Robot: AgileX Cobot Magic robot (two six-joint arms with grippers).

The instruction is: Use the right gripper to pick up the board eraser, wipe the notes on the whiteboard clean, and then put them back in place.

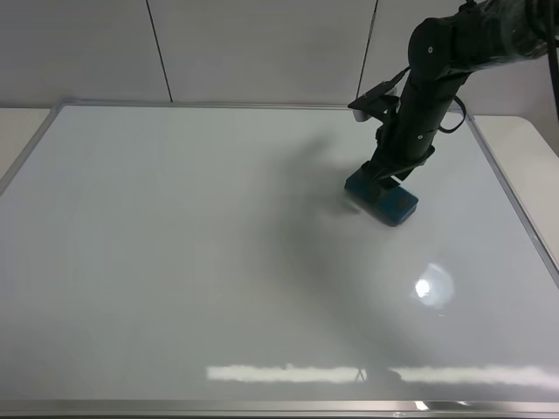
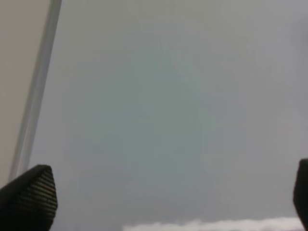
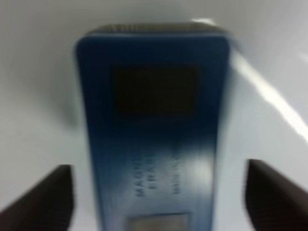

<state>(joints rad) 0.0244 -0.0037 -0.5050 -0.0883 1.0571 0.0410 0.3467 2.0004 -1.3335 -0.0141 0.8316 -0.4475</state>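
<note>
Exterior high: the whiteboard (image 1: 175,262) lies on the worktop (image 1: 526,131). The board eraser (image 1: 390,203) rests flat on it, toward 2 o'clock from the board's centre, with the right fingers (image 1: 384,173) down over its 10 o'clock end.

Left wrist: the left fingers (image 2: 29,197) are spread wide above bare board, near the silver frame (image 2: 38,86).

Right wrist: the right fingers (image 3: 45,199) stand apart on either side of the blurred board eraser (image 3: 154,120). White board shows between each finger and the eraser's flank, so they pinch nothing.
</note>
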